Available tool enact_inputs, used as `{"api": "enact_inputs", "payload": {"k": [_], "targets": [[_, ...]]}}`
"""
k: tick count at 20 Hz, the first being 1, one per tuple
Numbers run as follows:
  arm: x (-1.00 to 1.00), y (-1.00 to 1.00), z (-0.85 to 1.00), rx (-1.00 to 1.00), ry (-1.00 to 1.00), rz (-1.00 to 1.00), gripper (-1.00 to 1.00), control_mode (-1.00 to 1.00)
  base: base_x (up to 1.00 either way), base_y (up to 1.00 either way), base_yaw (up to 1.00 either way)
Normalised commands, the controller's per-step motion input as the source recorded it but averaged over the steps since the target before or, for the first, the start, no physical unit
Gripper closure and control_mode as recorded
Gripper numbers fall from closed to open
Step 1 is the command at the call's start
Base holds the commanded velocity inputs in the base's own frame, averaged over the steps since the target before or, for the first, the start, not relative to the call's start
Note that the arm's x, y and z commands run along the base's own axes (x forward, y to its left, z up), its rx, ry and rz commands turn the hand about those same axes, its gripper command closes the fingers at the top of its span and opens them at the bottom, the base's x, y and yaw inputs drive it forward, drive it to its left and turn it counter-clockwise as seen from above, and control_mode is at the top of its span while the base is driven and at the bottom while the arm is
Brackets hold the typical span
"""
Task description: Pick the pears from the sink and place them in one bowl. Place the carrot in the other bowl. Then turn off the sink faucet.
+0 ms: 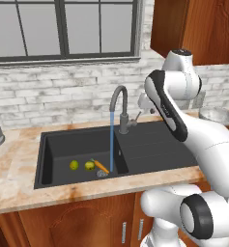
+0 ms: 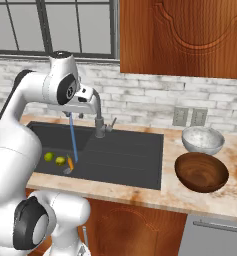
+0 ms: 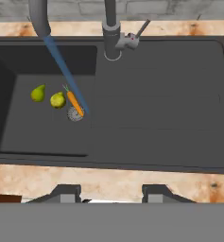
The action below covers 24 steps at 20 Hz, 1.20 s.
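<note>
The claw (image 3: 111, 193), jaws apart and empty, hangs high over the sink (image 3: 160, 108); the pears (image 3: 58, 99) lie below, toward the basin's drain (image 3: 75, 114).

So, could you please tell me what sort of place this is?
A home kitchen, most likely: a black sink set in a stone counter, a running gooseneck faucet, and wooden cabinets.

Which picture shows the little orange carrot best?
The hand view: the carrot looks biggest there, lying beside a pear near the drain. Both base views show it smaller, a tiny orange sliver in the sink.
</note>
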Motion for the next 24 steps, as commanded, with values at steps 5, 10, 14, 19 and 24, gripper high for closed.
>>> {"api": "enact_inputs", "payload": {"k": [5,10,14,19,24], "targets": [[-0.14,0.56,0.00,-0.02,0.00,0.00,-1.00,-1.00,0.00,0.00,0.00],[-0.11,1.00,0.00,0.00,0.08,0.00,-1.00,-1.00,0.00,0.00,0.00],[-0.05,0.32,-0.01,0.00,0.05,0.02,-1.00,-1.00,0.00,0.00,0.00],[0.00,0.23,-0.02,0.00,0.00,0.00,-1.00,-1.00,0.00,0.00,0.00],[0.00,0.84,-0.34,0.04,0.00,0.01,-1.00,-1.00,0.00,0.00,0.00]]}}
